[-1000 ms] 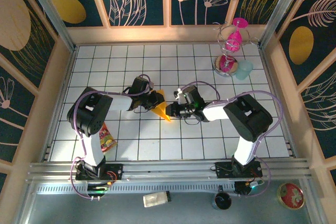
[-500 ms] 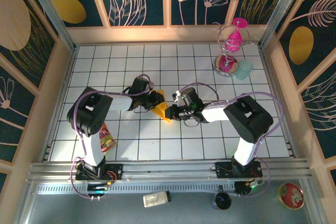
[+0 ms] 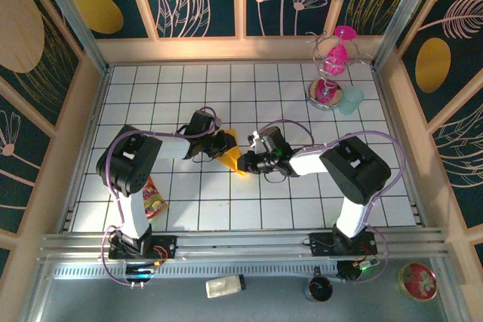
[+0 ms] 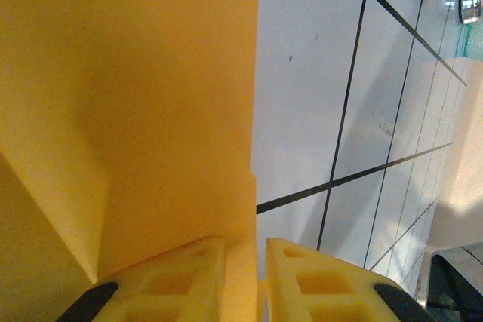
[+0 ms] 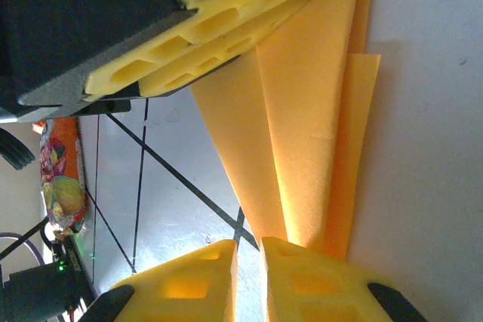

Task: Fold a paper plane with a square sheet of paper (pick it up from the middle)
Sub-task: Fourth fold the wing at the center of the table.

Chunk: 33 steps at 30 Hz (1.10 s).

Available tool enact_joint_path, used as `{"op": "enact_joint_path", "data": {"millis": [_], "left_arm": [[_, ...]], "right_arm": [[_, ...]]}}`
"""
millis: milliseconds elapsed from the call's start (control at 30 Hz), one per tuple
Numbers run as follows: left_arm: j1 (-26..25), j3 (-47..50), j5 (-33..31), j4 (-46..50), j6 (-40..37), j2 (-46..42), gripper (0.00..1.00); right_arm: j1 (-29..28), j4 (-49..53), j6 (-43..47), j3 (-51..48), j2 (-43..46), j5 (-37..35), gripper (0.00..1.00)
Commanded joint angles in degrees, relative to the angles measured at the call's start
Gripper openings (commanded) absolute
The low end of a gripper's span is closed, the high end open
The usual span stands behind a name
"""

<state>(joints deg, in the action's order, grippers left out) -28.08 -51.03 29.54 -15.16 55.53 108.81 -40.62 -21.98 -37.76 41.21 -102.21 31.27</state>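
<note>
Bright, even light; close wrist views slightly soft

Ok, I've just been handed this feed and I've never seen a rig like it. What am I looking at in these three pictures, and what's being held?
These are two robot arms bolted at the near edge of a white tiled table, each ending in a two-finger gripper with yellow fingers. The overhead picture is from a fixed camera above and behind them; the left gripper and right gripper meet mid-table. The other two pictures come from cameras on the wrists, each looking along its own fingers. Both grippers are slightly open at one folded paper, orange-yellow and creased into long layers. Also on the table: a snack packet beside the left arm and a pink ornament in a wire stand at the far right.
</note>
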Motion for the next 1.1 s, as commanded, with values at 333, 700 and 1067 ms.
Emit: {"op": "enact_joint_path", "data": {"millis": [333, 700, 1067], "left_arm": [[0.22, -0.74, 0.24, 0.19, -1.44, 1.31, 0.21], [0.21, -0.22, -0.18, 0.16, -1.56, 1.61, 0.21], [0.52, -3.68, -1.53, 3.36, -4.29, 1.40, 0.21]], "right_arm": [[-0.42, 3.30, 1.11, 0.02, -1.87, -1.65, 0.17], [-0.50, 7.35, 1.94, 1.05, -2.47, -3.03, 0.16], [-1.18, 17.12, 5.28, 3.60, -3.25, -7.91, 0.13]]}}
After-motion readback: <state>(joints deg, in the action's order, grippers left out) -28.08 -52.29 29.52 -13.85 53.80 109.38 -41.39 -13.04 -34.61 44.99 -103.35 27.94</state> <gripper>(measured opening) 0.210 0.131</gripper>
